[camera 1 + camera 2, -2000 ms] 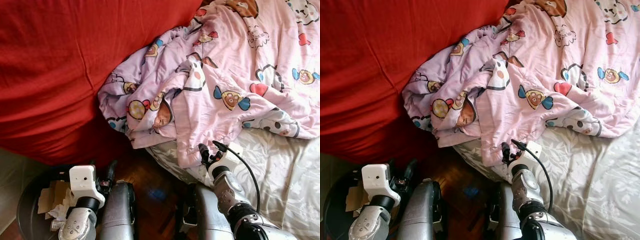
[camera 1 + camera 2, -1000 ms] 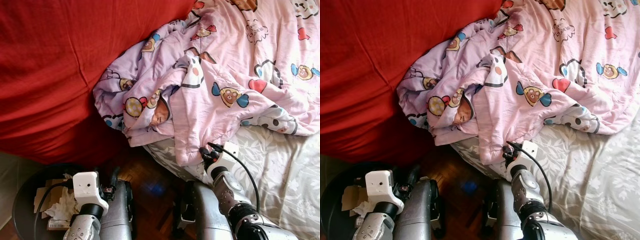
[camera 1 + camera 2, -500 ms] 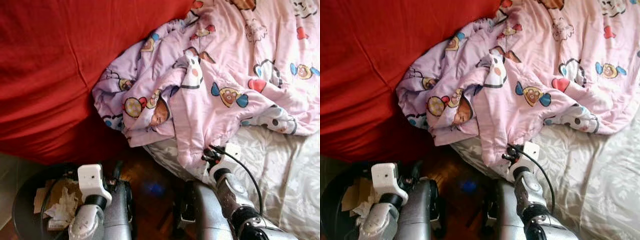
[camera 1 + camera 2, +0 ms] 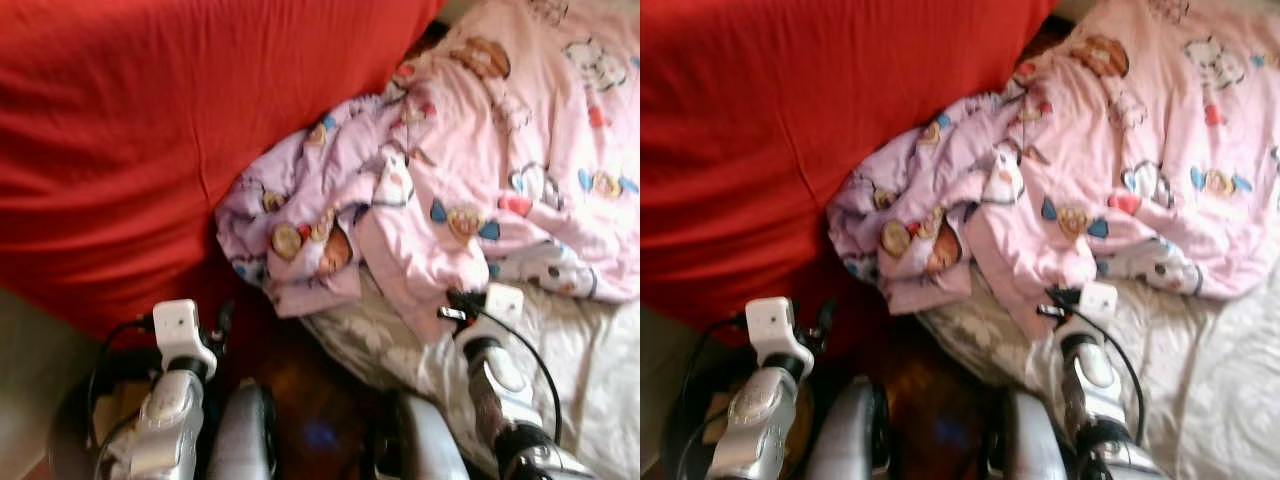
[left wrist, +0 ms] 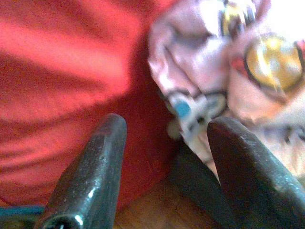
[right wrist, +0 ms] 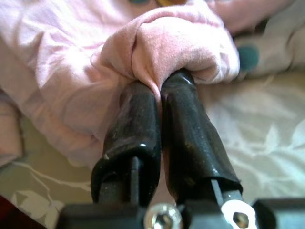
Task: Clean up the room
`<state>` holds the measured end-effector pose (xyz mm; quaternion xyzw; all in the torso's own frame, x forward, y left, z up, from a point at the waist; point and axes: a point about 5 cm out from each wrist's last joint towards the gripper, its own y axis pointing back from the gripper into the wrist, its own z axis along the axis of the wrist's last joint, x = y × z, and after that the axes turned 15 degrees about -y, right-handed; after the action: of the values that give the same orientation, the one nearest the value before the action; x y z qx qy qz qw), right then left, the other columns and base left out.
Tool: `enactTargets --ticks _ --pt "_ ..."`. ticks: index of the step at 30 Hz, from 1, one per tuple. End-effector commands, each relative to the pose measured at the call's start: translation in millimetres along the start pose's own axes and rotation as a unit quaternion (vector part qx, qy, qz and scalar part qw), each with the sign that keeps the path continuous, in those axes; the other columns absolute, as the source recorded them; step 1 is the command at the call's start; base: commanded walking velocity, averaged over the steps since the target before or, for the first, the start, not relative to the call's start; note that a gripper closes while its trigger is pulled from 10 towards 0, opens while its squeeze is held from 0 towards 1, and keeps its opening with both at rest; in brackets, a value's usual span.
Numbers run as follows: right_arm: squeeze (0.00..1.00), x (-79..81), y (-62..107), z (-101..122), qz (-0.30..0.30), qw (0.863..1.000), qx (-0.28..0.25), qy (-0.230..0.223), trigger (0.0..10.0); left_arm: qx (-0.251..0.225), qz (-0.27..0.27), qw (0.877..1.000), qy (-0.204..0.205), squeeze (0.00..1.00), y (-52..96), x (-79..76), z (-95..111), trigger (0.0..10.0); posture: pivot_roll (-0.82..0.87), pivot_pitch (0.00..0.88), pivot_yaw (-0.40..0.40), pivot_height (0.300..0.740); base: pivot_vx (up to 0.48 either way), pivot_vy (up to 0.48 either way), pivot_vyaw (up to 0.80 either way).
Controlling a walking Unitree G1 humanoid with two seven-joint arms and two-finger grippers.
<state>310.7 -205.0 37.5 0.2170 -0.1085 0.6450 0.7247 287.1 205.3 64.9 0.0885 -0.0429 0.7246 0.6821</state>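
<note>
A pink quilt (image 4: 480, 170) printed with cartoon animals lies bunched on the bed, its corner spilling against the red cover (image 4: 150, 130). My right gripper (image 6: 159, 88) is shut on a fold of the quilt's near hem, pinching the pink cloth between both fingers; in the eye view it sits at the hem above the grey sheet (image 4: 452, 306). My left gripper (image 5: 164, 126) is open and holds nothing. It faces the red cover, with the quilt's crumpled corner (image 5: 200, 95) just beyond its fingers, and stands low at the left (image 4: 222, 318).
A grey leaf-patterned sheet (image 4: 590, 340) covers the mattress at the right. A dark round bin (image 4: 75, 420) with paper scraps stands at the lower left. Dark wooden floor (image 4: 300, 390) shows between the bin and the bed. The eye views are blurred.
The camera has shifted and blurred. My left arm has moved from over the bin towards the red cover. My right gripper stays at the quilt's hem.
</note>
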Motion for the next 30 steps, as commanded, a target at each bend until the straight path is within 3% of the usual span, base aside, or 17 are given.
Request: enactTargets --ticks 1,9,15,24,30 --pt "0.00 -5.7 3.2 4 -0.001 1.000 -0.016 0.012 10.0 0.014 0.004 1.000 0.002 0.00 1.5 3.5 -9 10.0 0.07 0.048 0.019 0.623 0.000 0.000 0.00" --pt "0.00 -14.3 8.3 4 -0.017 0.999 -0.029 0.012 10.0 0.013 0.015 1.000 0.004 0.00 -4.9 10.5 -13 10.0 0.08 0.000 0.023 0.623 0.000 0.000 0.00" --pt "0.00 -25.3 16.0 7 -0.018 0.999 -0.048 0.004 10.0 0.030 0.007 0.999 0.013 0.00 3.5 -1.8 -28 10.0 0.08 0.000 0.004 0.623 0.000 0.000 0.00" --pt "0.00 -34.2 24.1 -6 -0.044 0.999 -0.025 0.004 10.0 0.053 0.020 0.998 0.017 0.00 16.6 -1.0 -47 10.0 0.11 0.000 -0.050 0.688 0.000 0.000 0.00" --pt "0.00 -37.9 24.6 -3 -0.047 0.999 -0.024 0.008 10.0 0.060 0.028 0.998 0.014 0.00 17.4 3.9 -51 10.0 0.09 0.000 -0.021 0.728 0.000 0.000 0.00"
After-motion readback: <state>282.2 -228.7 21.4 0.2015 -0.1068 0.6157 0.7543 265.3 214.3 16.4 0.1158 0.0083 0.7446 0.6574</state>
